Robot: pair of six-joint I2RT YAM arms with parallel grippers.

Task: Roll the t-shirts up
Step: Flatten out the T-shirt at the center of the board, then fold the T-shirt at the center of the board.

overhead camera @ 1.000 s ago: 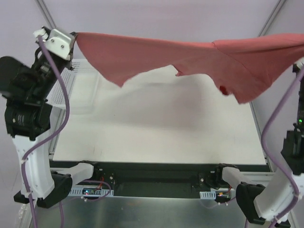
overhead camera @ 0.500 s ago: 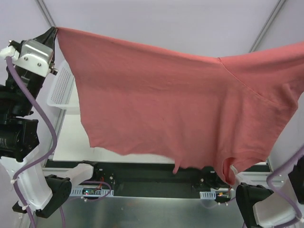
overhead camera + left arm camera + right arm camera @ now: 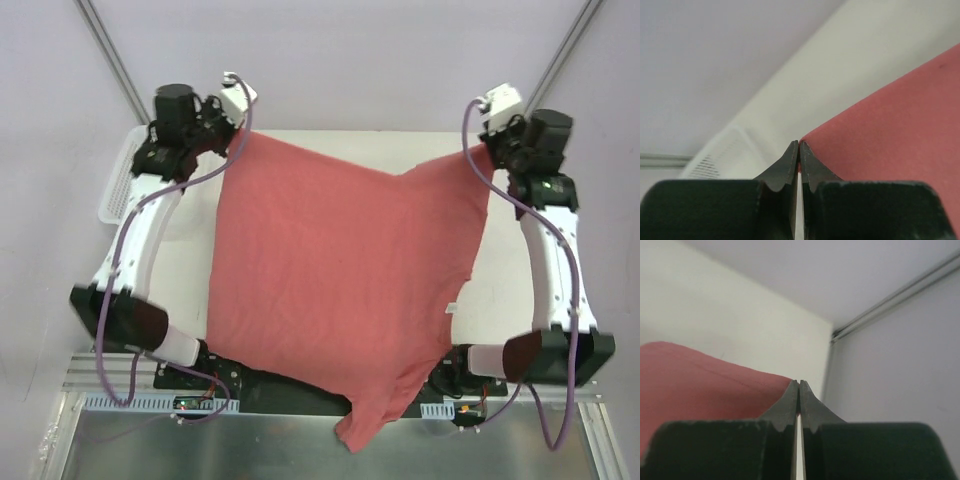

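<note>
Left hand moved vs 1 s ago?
Yes. The left hand has swung from in front of the white perforated plastic basket to its right, toward the table far edge, shut on a corner of the salmon-red cotton t-shirt.

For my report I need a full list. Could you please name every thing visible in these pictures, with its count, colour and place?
t-shirt: one, salmon-red, spread over the table, its near part hanging over the near edge.
label: one, white, small, at the t-shirt's right edge.
perforated basket: one, white, at the table's far left, partly behind the left arm.
table: one, white, under the t-shirt.
left arm: one, white and black, purple cable, reaching to the far left.
right arm: one, same colours, reaching to the far right.
left tool: one, black, shut on the t-shirt's far left corner.
right tool: one, black, shut on its far right corner.
</note>
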